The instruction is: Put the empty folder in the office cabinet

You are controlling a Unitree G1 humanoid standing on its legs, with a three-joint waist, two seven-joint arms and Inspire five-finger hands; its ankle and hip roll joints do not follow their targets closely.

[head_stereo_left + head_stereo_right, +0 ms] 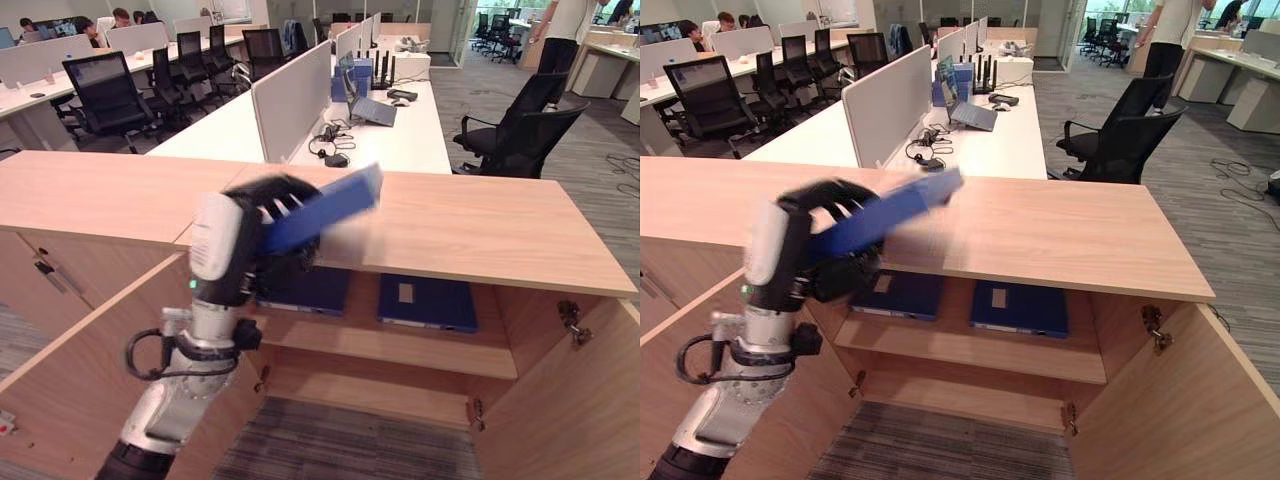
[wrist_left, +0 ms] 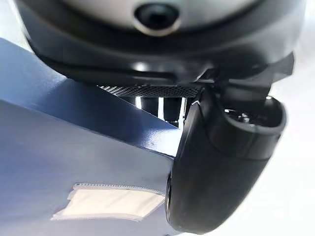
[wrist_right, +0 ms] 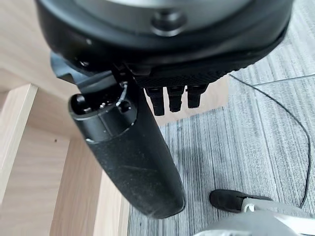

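Two flat dark-blue binders (image 1: pixel 428 303) already lie side by side on the upper shelf of the pale wood-grain cabinet (image 1: pixel 470 232), whose doors stand wide open. The left hand (image 1: pixel 262 232) has its fingers curled round a thin, smooth blue folder (image 1: pixel 325 207), tilted above the cabinet's front edge. The right hand (image 3: pixel 147 147) hangs relaxed over grey ribbed carpet (image 3: pixel 236 147).

White desks (image 1: pixel 400 130) with grey dividers (image 1: pixel 290 100), black office chairs (image 1: pixel 520 135), perhaps routers (image 1: pixel 380 72), person standing (image 1: pixel 565 35)
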